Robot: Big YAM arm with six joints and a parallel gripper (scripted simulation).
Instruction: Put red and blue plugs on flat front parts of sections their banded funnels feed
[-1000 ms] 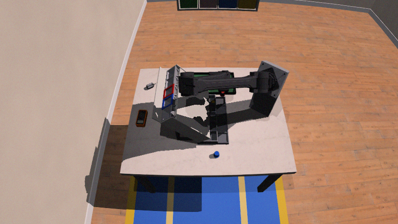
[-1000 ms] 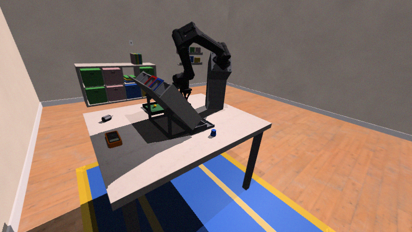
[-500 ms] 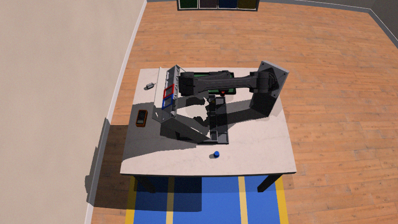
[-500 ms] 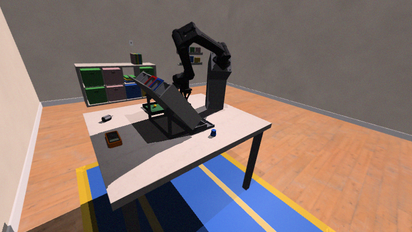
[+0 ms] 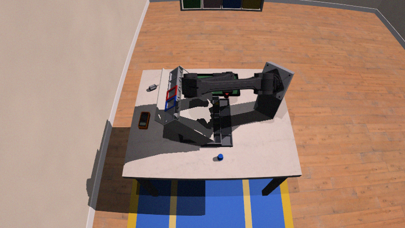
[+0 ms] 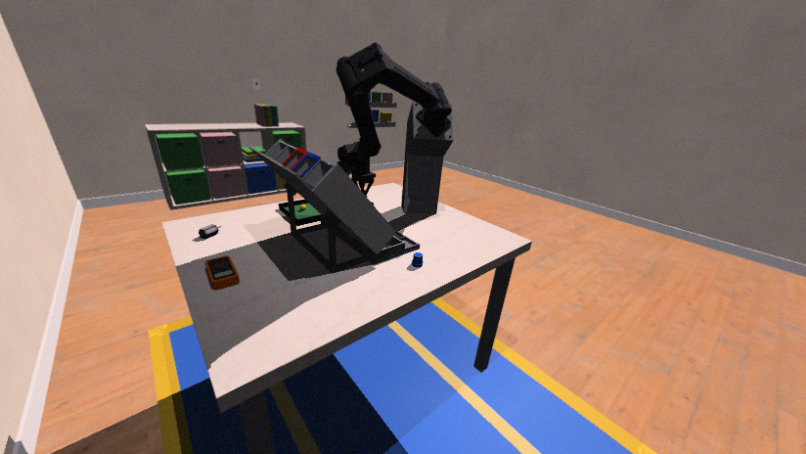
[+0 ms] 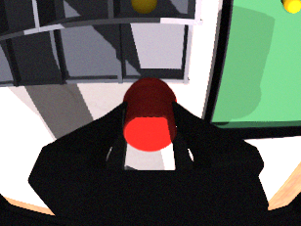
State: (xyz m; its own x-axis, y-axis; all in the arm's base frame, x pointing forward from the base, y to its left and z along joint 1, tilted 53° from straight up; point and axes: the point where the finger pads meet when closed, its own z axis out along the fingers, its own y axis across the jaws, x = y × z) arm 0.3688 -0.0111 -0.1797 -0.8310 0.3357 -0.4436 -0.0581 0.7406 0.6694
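Note:
My gripper [image 7: 150, 110] is shut on the red plug [image 7: 150, 117] and holds it above the table, between the far end of the sectioned catch tray [image 7: 98, 46] and the green marble tray [image 7: 260, 53]. A yellow marble [image 7: 145, 1] lies in one section of the catch tray, and another [image 7: 292, 2] lies in the green tray. In the top view the red plug [image 5: 226, 95] shows just below the arm. The blue plug [image 5: 220, 156] stands on the table in front of the catch tray [image 5: 220, 121]. The red-banded funnel [image 5: 171, 92] and the blue-banded funnel [image 5: 170, 104] sit side by side at the top of the sloped cover [image 6: 343, 205].
The arm's tall pedestal [image 5: 272, 90] stands at the right of the table. An orange device [image 5: 143, 120] and a small grey cylinder [image 5: 153, 87] lie at the left, beside the funnel rack. A shelf with coloured bins [image 6: 219, 163] stands by the far wall.

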